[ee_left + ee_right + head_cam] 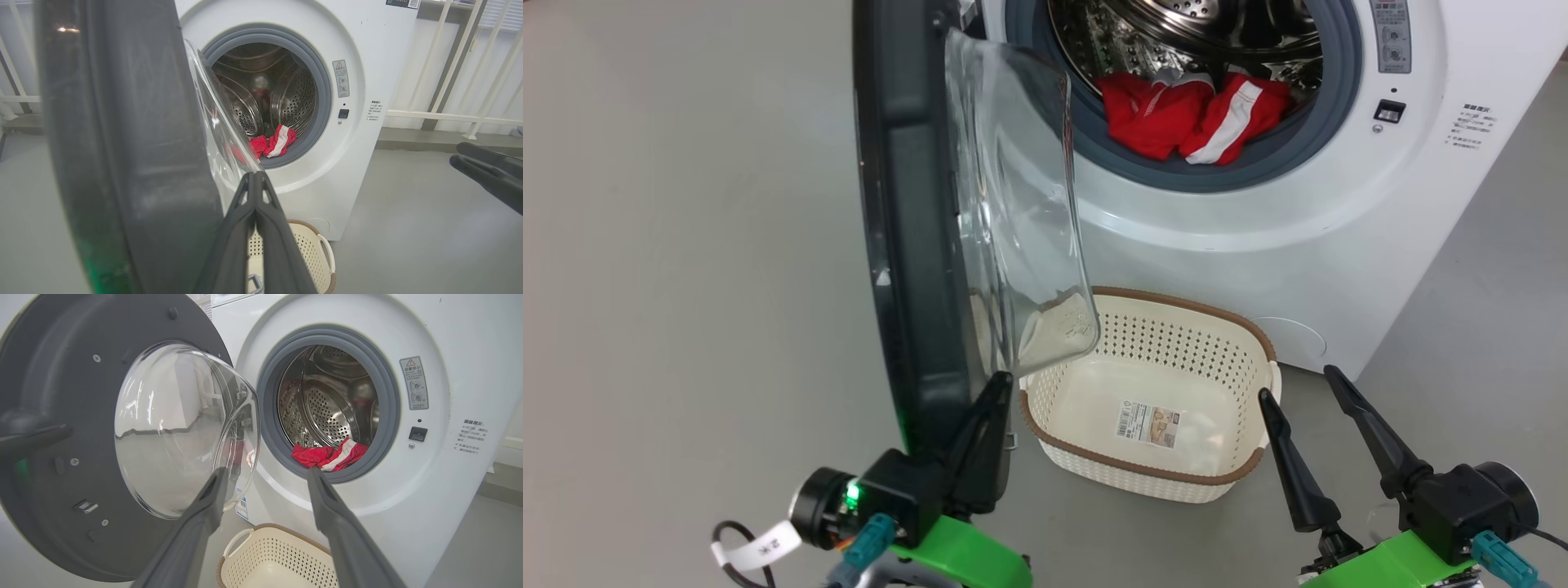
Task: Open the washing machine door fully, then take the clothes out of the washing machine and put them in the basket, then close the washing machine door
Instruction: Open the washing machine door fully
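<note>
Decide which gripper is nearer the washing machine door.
Left. The left gripper, shut, is at the lower edge of the washing machine door, seemingly touching it. The right gripper, open, is to the right of the basket, well apart from the door.

A smooth grey floor (pixel 686 245) is stretching out on every side and catching a dull, even sheen of light, while farther back a white railing (pixel 449 116) of upright and slanting bars is standing above a low grey ledge (pixel 429 138) that is running along its foot.

Clothes (pixel 1192 114) in machine (pixel 1339 212), basket (pixel 1152 327) before.
</note>
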`<state>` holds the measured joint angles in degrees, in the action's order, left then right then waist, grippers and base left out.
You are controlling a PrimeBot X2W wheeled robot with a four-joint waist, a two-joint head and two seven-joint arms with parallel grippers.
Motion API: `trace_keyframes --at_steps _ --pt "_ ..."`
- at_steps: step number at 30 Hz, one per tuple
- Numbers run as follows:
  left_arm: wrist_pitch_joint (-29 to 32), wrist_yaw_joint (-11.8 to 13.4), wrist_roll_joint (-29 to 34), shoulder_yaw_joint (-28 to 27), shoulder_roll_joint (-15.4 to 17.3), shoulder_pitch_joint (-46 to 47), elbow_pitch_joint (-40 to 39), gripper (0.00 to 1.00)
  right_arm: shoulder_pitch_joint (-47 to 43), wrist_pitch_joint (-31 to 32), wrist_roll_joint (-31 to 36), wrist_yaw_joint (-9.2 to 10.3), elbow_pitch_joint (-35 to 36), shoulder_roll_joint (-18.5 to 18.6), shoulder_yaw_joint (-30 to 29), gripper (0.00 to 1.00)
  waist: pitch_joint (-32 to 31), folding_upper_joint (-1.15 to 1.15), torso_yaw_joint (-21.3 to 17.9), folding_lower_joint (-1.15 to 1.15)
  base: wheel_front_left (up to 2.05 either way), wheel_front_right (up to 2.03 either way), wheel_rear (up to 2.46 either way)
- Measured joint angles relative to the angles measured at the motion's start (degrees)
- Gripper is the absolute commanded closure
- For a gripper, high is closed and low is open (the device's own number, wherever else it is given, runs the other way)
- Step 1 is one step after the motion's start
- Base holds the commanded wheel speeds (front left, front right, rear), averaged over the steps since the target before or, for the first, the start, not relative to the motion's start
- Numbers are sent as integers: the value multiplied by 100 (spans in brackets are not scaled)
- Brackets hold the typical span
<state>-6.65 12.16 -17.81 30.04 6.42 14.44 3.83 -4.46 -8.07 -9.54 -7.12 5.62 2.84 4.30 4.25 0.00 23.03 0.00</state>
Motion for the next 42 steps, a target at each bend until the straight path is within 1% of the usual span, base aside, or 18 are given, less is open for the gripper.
trace_keyframes --at_steps 6,13,18,21,33,39,42 --pt "0 158 -67 -227 54 -7 -20 100 0 0 0 0 0 0 4 0 -23 0 87 0 0 0 0" --pt "0 353 -154 -500 212 -68 -97 100 -1 1 -5 0 4 0 -3 0 -52 0 204 0 0 0 0" --pt "0 404 -203 -665 327 -174 -158 100 -3 10 -5 0 12 0 -3 0 -54 0 304 0 0 0 0" --pt "1 498 -222 -793 394 -189 -158 100 -3 52 -5 0 19 0 2 0 -55 0 359 0 0 0 0" --pt "-81 651 -449 -1274 668 -276 -104 100 -4 156 52 0 144 0 14 0 38 0 432 0 0 0 0" --pt "-232 699 -628 -1644 743 -269 44 100 -3 282 156 0 249 0 19 0 173 0 399 0 0 0 0" --pt "-258 705 -747 -1834 837 -243 107 100 -2 364 257 0 302 1 15 0 247 0 363 0 0 0 0"
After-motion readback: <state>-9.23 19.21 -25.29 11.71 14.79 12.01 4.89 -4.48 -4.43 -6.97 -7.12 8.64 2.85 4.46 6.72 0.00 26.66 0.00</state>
